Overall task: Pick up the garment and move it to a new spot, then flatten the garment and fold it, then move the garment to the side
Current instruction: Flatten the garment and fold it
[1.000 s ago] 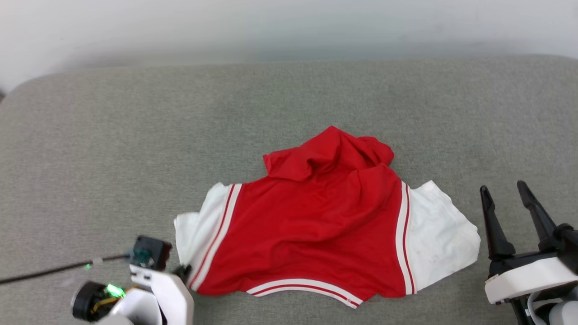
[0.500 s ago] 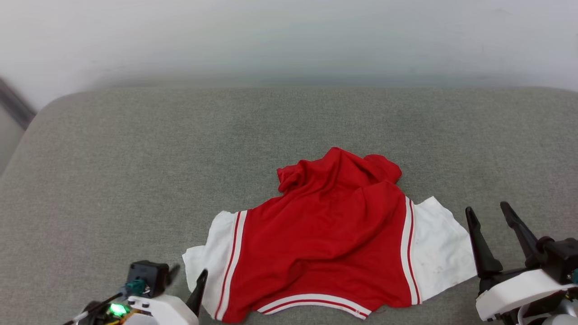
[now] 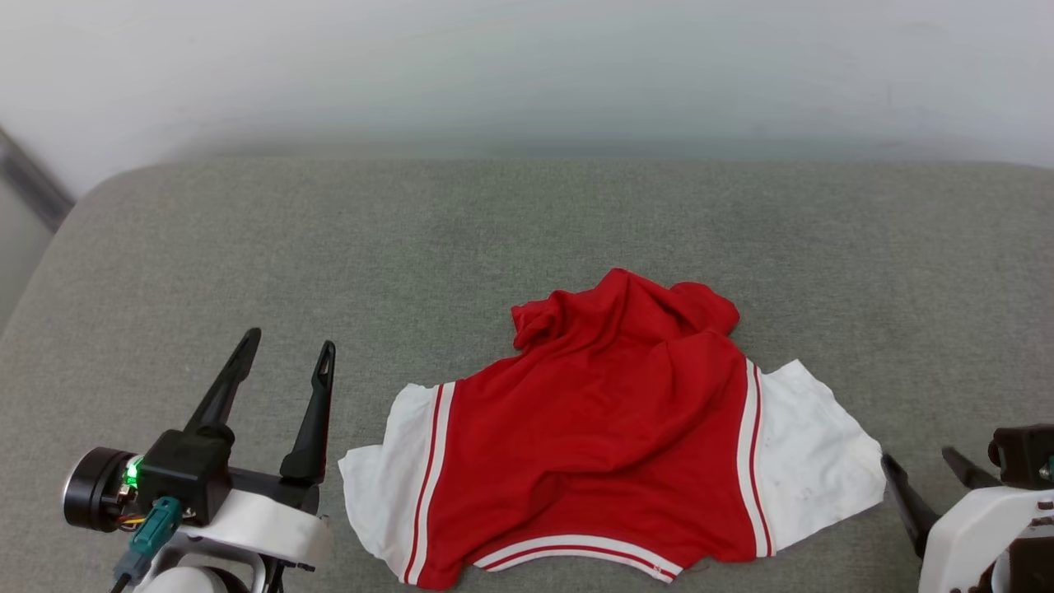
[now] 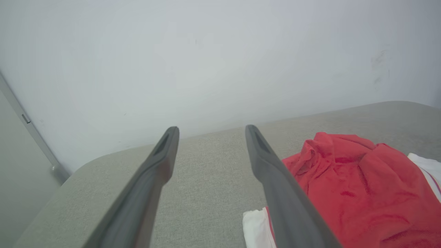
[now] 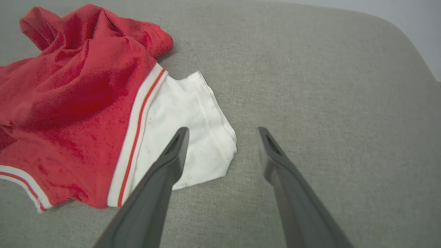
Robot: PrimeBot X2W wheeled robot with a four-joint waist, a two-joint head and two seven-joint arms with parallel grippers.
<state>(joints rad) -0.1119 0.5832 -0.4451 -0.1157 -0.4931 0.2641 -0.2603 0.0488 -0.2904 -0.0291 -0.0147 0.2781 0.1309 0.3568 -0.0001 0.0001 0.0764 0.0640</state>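
Head view: red jersey (image 3: 601, 445) lies rumpled (upper part bunched) at lower centre on the grey cushion (image 3: 494, 231); flattening and folding look undone. Left wrist view: left gripper (image 4: 212, 129) spread, empty. Right wrist view: right gripper (image 5: 222, 130) spread, empty, beside the white sleeve (image 5: 186, 137).

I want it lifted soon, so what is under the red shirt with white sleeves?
The red thin-fabric shirt with white sleeves lies on the grey fabric cushion, which shows around its edges. Anything beneath the crumpled cloth itself is covered.
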